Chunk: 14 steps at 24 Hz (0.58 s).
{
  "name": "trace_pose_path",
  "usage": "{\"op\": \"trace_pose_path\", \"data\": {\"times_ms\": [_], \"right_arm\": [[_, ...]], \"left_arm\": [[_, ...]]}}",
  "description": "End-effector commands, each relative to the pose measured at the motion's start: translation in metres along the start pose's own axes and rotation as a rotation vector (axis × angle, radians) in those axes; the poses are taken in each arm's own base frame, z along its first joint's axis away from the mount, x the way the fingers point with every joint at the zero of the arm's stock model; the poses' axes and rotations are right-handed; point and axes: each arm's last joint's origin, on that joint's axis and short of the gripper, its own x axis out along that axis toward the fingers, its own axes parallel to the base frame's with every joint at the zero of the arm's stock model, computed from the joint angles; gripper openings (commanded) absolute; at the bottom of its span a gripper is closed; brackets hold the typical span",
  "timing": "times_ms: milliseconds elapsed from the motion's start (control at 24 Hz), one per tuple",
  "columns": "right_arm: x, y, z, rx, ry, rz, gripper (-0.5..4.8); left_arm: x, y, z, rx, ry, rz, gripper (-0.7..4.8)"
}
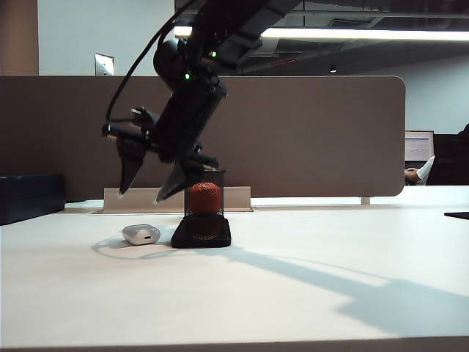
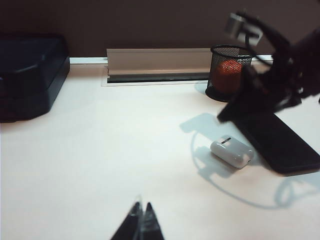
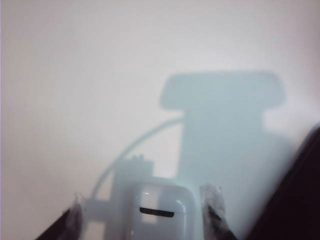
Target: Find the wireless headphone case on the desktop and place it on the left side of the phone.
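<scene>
The white wireless headphone case [image 1: 141, 234] lies on the white desktop [image 1: 293, 293], just left of the flat black phone [image 1: 201, 235]. In the left wrist view a narrow gap separates the case [image 2: 231, 152] from the phone [image 2: 280, 142]. My right gripper [image 1: 143, 193] reaches across and hangs open above the case, touching nothing. In the right wrist view the case [image 3: 161, 212] lies below and between the spread fingers of the right gripper [image 3: 144, 201], with the phone's edge [image 3: 295, 200] beside it. My left gripper [image 2: 142, 209] is shut and empty over bare desktop, well away from the case.
A black mesh cup [image 1: 204, 196] holding an orange ball stands right behind the phone. A dark blue box [image 1: 29, 196] sits at the far left by the brown partition [image 1: 308, 132]. A silver cable strip [image 2: 157, 64] runs along the desk's back edge.
</scene>
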Motion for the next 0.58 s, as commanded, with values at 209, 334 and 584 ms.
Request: {"op": "trace_pose_path", "data": {"times_ms": [209,334,584], "right_arm": [[-0.056,-0.030,0.038,0.001,-0.066,-0.051,2.29],[-0.088,-0.051,0.051,0.025,-0.087,-0.088,1.82],[-0.156,-0.084,0.064,0.016,-0.174,-0.161,0.75]], "left_arm": [[0.000,0.000,0.002,-0.002,-0.014,-0.002,-0.05],[0.000,0.000,0.002,-0.002,-0.015,-0.002,-0.05],[0.000,0.000,0.002,-0.002,-0.015,-0.002,-0.05]]}}
